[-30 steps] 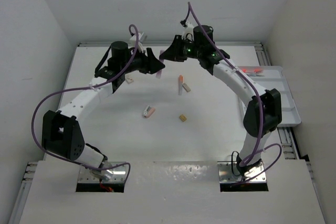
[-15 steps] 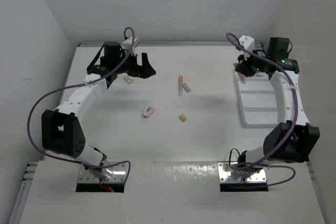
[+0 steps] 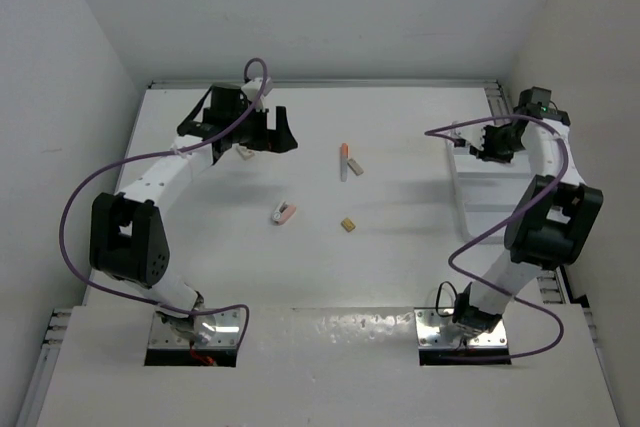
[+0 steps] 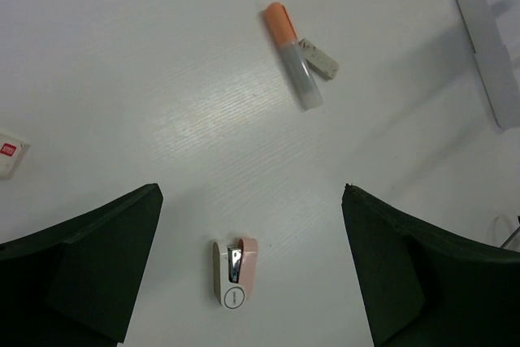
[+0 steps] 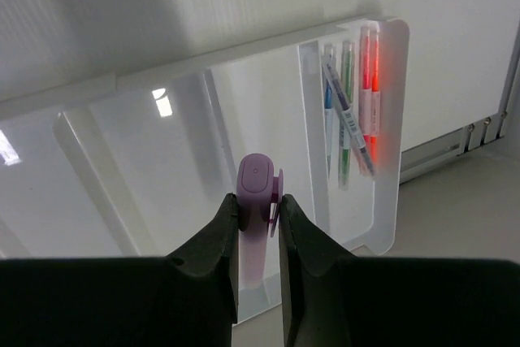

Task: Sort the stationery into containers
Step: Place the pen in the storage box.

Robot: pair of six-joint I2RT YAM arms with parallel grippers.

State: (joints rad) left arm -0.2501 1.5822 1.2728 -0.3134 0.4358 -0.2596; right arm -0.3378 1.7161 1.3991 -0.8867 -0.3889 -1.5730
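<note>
My right gripper [image 5: 258, 207] is shut on a purple-grey pen [image 5: 258, 183] and holds it upright over the white divided tray [image 5: 187, 132]. The tray's end compartment holds a pale green pen [image 5: 346, 79], orange-red pens [image 5: 370, 91] and a blue-grey pen [image 5: 344, 110]. In the top view the right gripper [image 3: 488, 142] hangs over the tray [image 3: 490, 192] at the far right. My left gripper [image 3: 270, 133] is open and empty above the table. Below it lie a pink-and-white stapler-like block [image 4: 234, 272], an orange-capped pen [image 4: 292, 56] and a grey-white block [image 4: 318, 58].
A small tan block [image 3: 348, 225] lies mid-table. A white eraser [image 3: 243, 152] with a red label [image 4: 8, 152] lies next to the left gripper. The right arm's elbow covers part of the tray. Walls close in on the left, back and right.
My right arm has swung from the table's middle to the far right, over the tray, with the purple-grey pen. My left gripper has drawn back to the left a little.
</note>
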